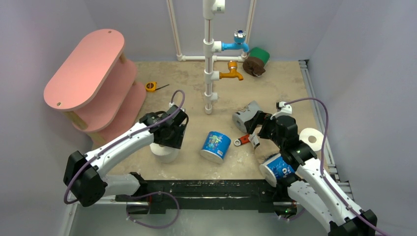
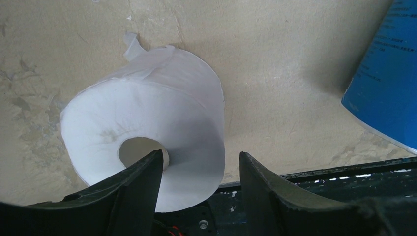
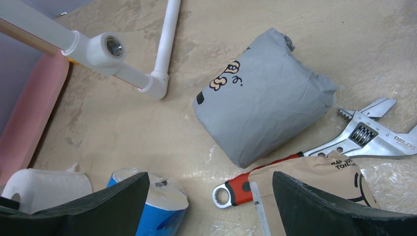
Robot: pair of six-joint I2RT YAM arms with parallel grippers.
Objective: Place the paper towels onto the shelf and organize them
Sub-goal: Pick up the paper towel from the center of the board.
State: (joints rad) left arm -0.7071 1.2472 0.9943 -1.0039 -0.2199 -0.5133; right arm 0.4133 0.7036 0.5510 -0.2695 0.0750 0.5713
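Note:
The pink shelf (image 1: 83, 69) stands at the far left with nothing on its top board. My left gripper (image 1: 169, 140) is open over an upright bare white roll (image 1: 164, 153). In the left wrist view (image 2: 201, 167) one finger (image 2: 142, 182) reaches into the core of the roll (image 2: 147, 118) and the other stands outside its wall. My right gripper (image 1: 253, 132) is open and empty. In the right wrist view (image 3: 211, 189) it hovers over a grey-wrapped roll (image 3: 263, 115) and a brown-wrapped roll (image 3: 314, 179). A blue printed roll (image 1: 215, 146) lies between the arms.
A red-handled wrench (image 3: 275, 179) lies partly under the brown roll. A white pipe frame with taps (image 1: 209, 64) stands mid-table. Green (image 1: 260, 54) and brown (image 1: 252, 66) rolls lie at the back. A white roll (image 1: 312, 139) and a blue roll (image 1: 278, 169) sit by the right arm. A yellow tape measure (image 1: 151, 86) lies near the shelf.

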